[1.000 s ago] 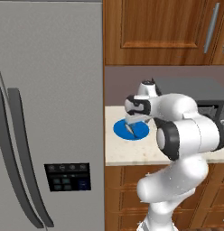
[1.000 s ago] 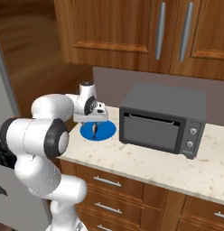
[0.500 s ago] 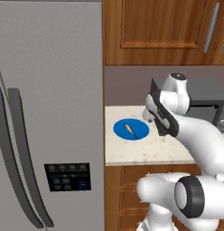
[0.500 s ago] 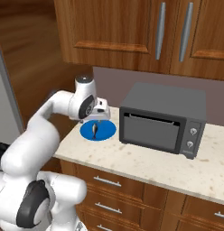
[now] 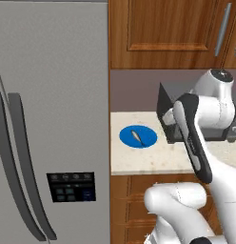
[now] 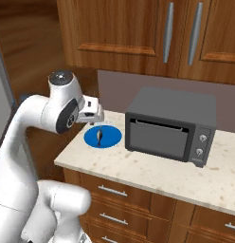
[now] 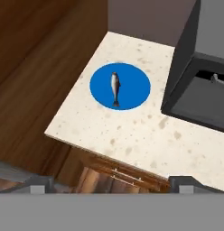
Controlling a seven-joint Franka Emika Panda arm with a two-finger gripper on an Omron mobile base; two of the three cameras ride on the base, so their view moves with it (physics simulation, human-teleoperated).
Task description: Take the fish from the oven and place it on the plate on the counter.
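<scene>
Fish (image 7: 115, 87) lies flat near centre of blue plate (image 7: 134, 92), tail toward 6 o'clock in my hand view. Plate sits on beige speckled desk (image 7: 145, 140), near its left end, oven (image 7: 199, 72) just beside it at 3 o'clock, apart from plate. Gripper (image 6: 93, 111) raised and drawn back from plate, jaws spread wide, nothing between them; I see finger tips (image 7: 39, 184) at bottom corners of hand view. Steel fridge (image 5: 48, 119) at 9 o'clock of desk in left base view. Wooden wall cabinets (image 6: 138, 33) above.
</scene>
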